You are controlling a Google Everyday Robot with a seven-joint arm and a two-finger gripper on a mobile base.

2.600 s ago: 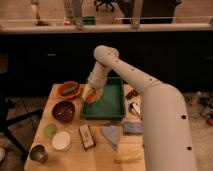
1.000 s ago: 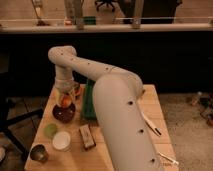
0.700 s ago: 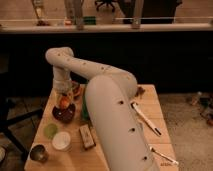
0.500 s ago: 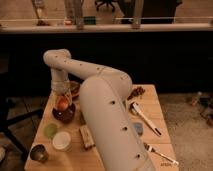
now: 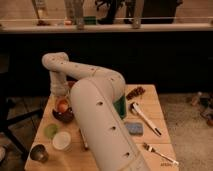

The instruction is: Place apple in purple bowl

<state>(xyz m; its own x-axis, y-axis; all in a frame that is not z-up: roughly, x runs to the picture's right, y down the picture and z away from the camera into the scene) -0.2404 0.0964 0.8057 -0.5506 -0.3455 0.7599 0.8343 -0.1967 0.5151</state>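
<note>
End effector (image 5: 61,97) low over the worktop's (image 5: 155,125) left side, directly above the apple (image 5: 62,105); fingers hold it. Apple is held above the purple bowl (image 5: 63,116). In front of the bowl: pale green small bowl (image 5: 50,131), white cup (image 5: 62,141), metal cup (image 5: 38,153).

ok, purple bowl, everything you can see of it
The purple bowl is a round, shallow, dark maroon dish near the left edge of the wooden table. It sits upright with the apple over it. The gripper hangs right above, and the arm hides the bowl's right side. A pale green small bowl lies just in front.
</note>
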